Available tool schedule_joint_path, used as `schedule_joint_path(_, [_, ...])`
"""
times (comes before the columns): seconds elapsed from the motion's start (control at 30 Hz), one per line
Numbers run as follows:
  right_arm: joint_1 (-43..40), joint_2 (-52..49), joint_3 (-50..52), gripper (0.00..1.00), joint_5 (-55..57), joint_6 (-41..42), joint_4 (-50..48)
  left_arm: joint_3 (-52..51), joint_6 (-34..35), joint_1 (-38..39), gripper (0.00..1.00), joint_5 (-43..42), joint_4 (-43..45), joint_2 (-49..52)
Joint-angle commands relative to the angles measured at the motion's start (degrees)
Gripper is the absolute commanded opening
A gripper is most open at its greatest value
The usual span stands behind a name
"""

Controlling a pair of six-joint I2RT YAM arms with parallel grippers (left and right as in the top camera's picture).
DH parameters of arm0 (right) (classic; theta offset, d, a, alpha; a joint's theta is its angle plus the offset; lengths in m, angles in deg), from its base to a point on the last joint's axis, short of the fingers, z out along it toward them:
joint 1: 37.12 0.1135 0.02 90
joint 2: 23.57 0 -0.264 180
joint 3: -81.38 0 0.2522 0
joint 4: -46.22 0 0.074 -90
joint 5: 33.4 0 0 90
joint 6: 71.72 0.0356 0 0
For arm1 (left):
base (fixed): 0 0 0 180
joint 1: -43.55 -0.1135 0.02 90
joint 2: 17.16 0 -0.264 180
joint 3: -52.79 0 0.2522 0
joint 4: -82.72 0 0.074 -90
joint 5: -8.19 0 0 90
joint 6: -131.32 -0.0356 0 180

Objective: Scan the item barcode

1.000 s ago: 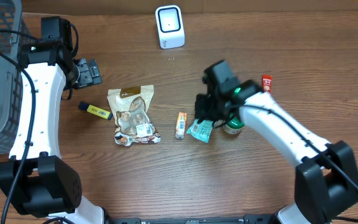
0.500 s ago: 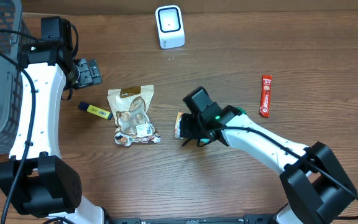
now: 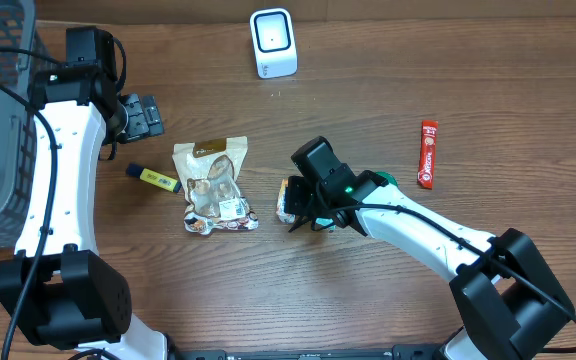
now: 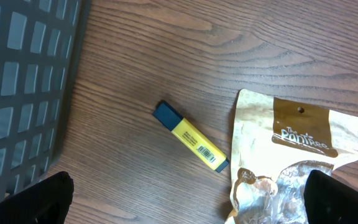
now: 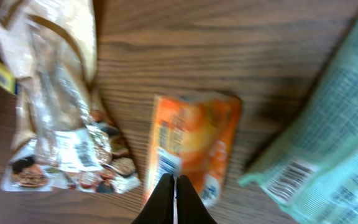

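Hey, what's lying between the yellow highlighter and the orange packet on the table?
The brown-and-clear snack bag lies between the yellow highlighter and the orange packet. The overhead view shows this most clearly.

White arm links [image 3: 63, 170], black joints [image 3: 516, 275], black cables [image 3: 3, 85], green lamp [image 3: 349, 187] on right wrist

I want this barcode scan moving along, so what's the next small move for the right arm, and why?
Probably open the right gripper: its jaws are shut, with the tips right over the orange packet, which lies flat and isn't gripped. Open jaws could then straddle the packet's edge for a pickup.
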Motion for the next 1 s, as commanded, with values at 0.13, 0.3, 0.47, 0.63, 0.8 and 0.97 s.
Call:
schedule_joint_path(0.13, [0.04, 0.07, 0.33, 0.06, -1.11, 0.63, -1.81, -0.04, -0.46, 0.39, 1.00, 0.52, -0.11, -0.81])
schedule_joint_path(0.3, [-0.44, 0.09, 0.33, 0.10, 5.84, 0.20, -1.16, -0.04, -0.46, 0.39, 1.00, 0.52, -0.11, -0.81])
schedule_joint_path(0.47, [-4.02, 0.09, 0.33, 0.11, 10.16, 0.22, -0.59, -0.04, -0.46, 0.39, 1.00, 0.52, -0.11, -0.81])
schedule_joint_path(0.63, [-6.03, 0.09, 0.33, 0.11, 7.08, 0.24, 5.62, -0.04, -0.46, 0.39, 1.00, 0.52, -0.11, -0.81])
schedule_joint_path(0.8, [-3.89, 0.07, 0.35, 0.11, 5.97, 0.24, 9.84, -0.04, -0.46, 0.39, 1.00, 0.52, -0.11, -0.81])
schedule_joint_path(0.97, [-0.90, 0.07, 0.35, 0.11, 6.27, 0.26, 9.77, -0.04, -0.46, 0.39, 1.00, 0.52, -0.11, -0.81])
